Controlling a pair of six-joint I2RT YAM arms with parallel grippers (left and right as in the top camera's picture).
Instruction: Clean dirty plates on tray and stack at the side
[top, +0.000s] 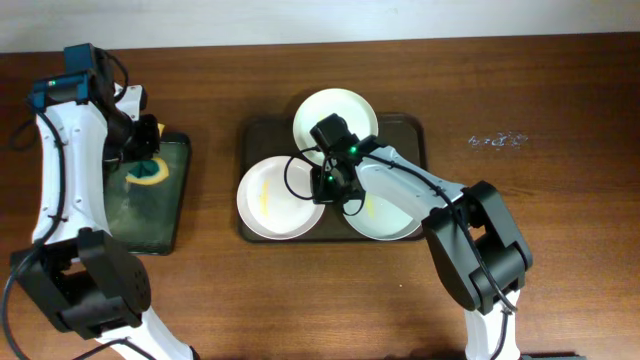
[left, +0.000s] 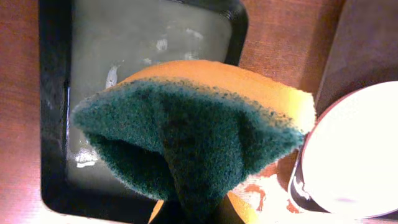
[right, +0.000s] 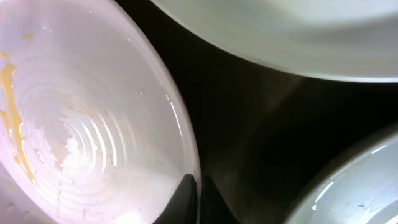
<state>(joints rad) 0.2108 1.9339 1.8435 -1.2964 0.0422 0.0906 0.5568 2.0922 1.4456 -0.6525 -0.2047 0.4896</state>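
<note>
On the brown tray (top: 258, 135), three plates (top: 345, 105) sit; the right gripper (right: 198, 202) pinches the smeared plate (top: 265, 200) at its rim (a thin hold, likely to slip if lifted). Left of the tray, the left gripper (top: 147, 138) clamps a sponge (left: 193, 124).

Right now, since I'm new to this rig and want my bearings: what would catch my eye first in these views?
Three white plates crowd the brown tray at mid-table. The left plate carries yellow smears, and the right gripper pinches its rim. At far left, the left gripper holds a folded green-and-yellow sponge over the wet black tray.
</note>
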